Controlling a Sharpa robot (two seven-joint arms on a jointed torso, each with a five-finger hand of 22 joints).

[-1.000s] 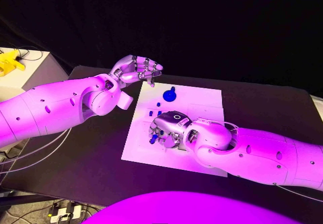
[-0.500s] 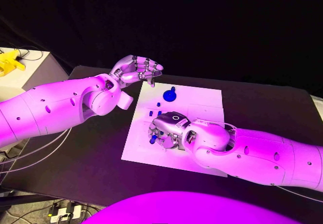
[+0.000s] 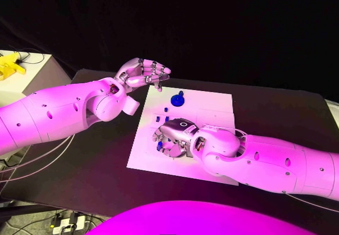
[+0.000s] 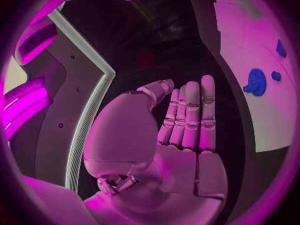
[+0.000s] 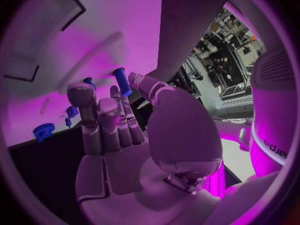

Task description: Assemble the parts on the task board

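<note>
Here the right hand (image 3: 175, 138) sits low over the middle of the task board (image 3: 205, 105), and the reason looks plain enough: its fingers (image 5: 100, 116) are opening around a small blue peg (image 5: 122, 81), letting it go. I judge it has already been set in its seat in the board. In the head view a bit of blue shows at the hand's near-left side, just above the board surface; how deep the peg sits in its hole I cannot tell. The right arm comes in low across the board's near-right corner, wrist bent so the palm faces down and toward the board's left edge.

The left hand (image 3: 143, 73) holds off beyond the board's far-left corner, raised above the bench (image 3: 84, 161) — out of the way, I think, so the working hand has room. Its fingers (image 4: 190, 116) are held straight and side by side in its wrist view, with nothing in them; in the head view they look loosely curled, palm down.

A blue gear (image 3: 178, 100) lies on the far part of the board, between the two hands, with a small blue piece (image 3: 166, 109) just nearer than it. Both lie untouched — so most of the assembly seems yet to be done.
</note>
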